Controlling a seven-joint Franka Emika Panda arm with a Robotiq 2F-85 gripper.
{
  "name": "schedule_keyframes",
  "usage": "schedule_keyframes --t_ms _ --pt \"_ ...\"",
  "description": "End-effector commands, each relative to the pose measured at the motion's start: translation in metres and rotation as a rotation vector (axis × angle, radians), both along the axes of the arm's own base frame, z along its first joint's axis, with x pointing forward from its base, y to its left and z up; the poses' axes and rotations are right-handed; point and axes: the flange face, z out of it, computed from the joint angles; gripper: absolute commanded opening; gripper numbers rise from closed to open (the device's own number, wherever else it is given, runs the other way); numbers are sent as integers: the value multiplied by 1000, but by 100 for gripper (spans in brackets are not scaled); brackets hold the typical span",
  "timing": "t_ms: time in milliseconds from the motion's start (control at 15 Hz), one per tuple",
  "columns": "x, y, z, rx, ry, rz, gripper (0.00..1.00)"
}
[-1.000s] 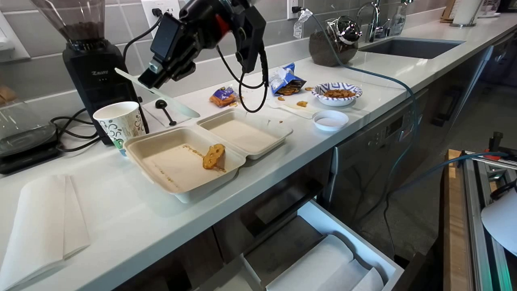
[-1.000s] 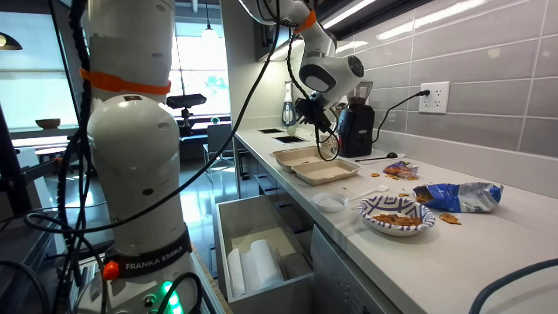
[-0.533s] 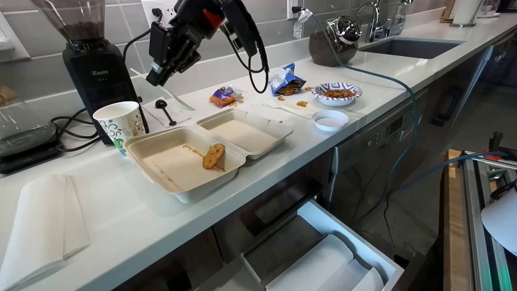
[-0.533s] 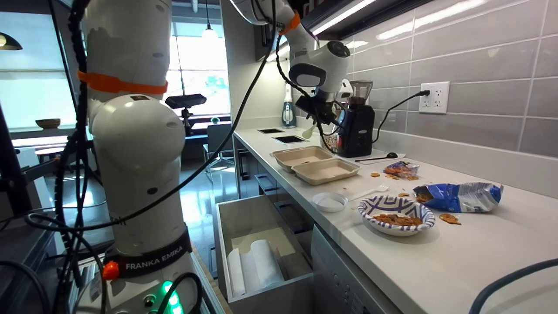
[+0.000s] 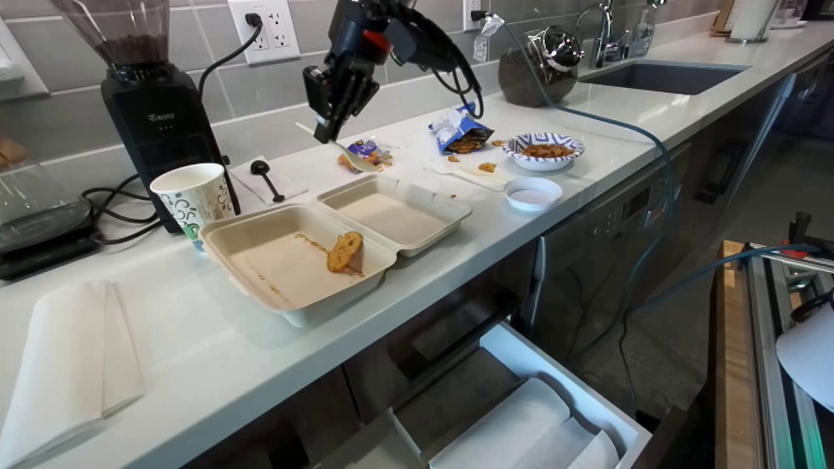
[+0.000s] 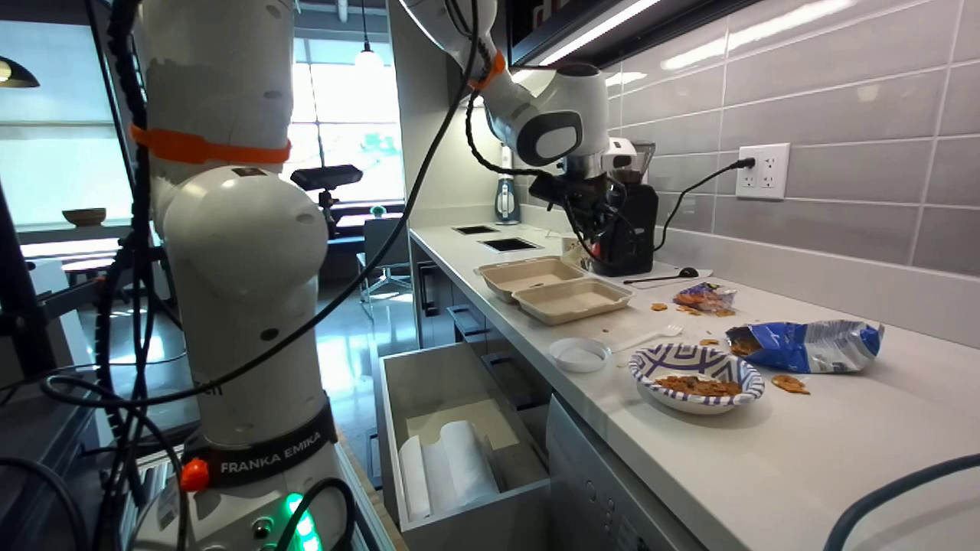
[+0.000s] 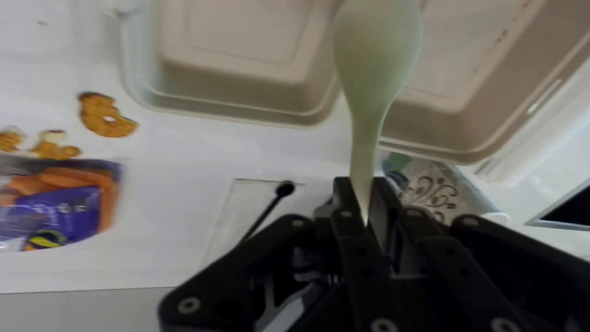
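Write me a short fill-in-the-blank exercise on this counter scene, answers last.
1. The gripper is shut on the handle of a pale ____.
2. The takeout container lies ____, a crisp in one half.
3. The body of the coffee grinder beside the paper cup is ____.
4. The larger snack bag near the patterned bowl is silver and ____.

Missing words: spoon; open; black; blue.
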Motion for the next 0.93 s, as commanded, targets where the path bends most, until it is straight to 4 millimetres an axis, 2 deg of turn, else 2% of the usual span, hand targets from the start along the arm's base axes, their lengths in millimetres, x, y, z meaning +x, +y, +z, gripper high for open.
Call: schedule_keyframes --t_ms 0,133,267,400,600,867 --pt "-13 -46 -6 -104 79 -123 3" --pt "-8 -74 -6 -175 131 -189 3" --pt "-5 -89 2 -255 207 -248 3" --pt "-5 -91 7 -297 291 -258 3" --pt "-7 -83 13 -305 398 -232 3" --pt "-1 -85 13 -298 448 -219 3"
